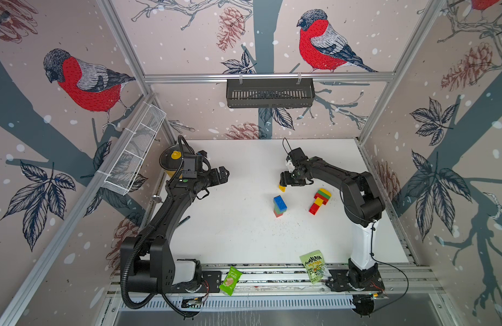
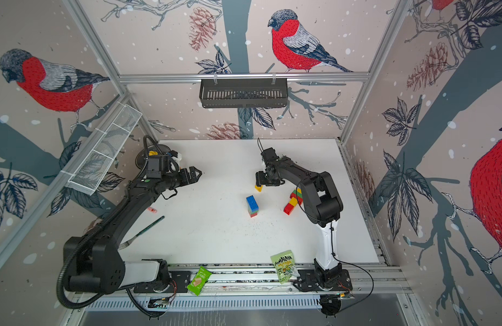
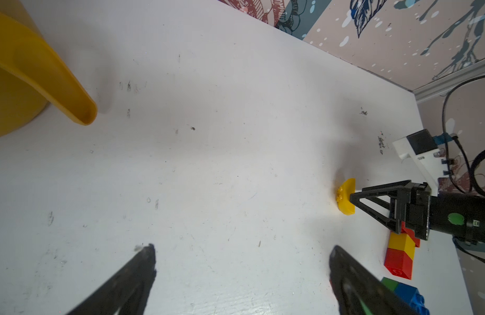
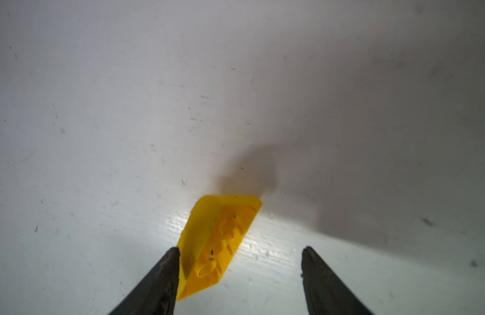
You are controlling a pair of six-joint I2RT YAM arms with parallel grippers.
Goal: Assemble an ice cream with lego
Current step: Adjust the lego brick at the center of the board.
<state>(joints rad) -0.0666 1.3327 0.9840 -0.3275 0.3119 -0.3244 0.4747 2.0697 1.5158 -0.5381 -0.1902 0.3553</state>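
A white table [image 1: 238,231] is seen. Near its middle, one brick [image 1: 282,188] is coloured yellow, and a stack [image 1: 279,205] is coloured blue, green and red. Red, yellow and green are shown on a lying build [image 1: 319,201]. The walls [image 1: 187,42] are patterned with red-breasted birds.

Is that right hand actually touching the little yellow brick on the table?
Touching. In the right wrist view one finger of the right hand lies against the yellow brick with no gap; the other finger stands clear.
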